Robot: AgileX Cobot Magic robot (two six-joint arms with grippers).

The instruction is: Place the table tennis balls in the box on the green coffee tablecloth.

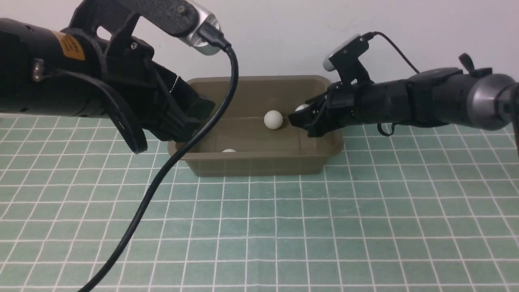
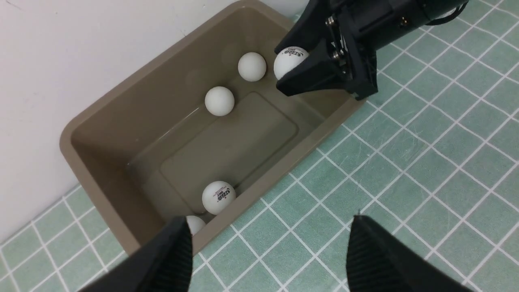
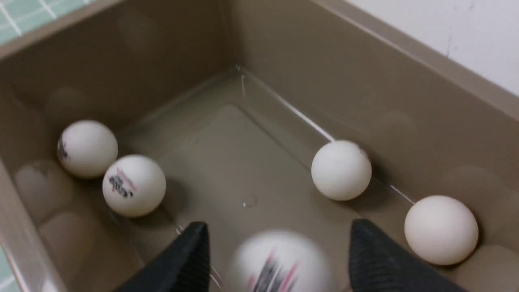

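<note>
Balls [image 3: 341, 170] matte white plastic; box [image 2: 113, 121] smooth olive plastic, faint sheen; tablecloth [image 1: 284, 227] matt cloth.

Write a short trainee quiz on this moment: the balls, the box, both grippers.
1. How many table tennis balls lie on the floor of the box?
2. True or false: the left gripper is open and empty.
3. The right gripper is: A) over the box's inside; B) outside the box; C) out of every view.
Key: 1. Four; a fifth ball is between the right gripper's jaws. 2. True. 3. A.
</note>
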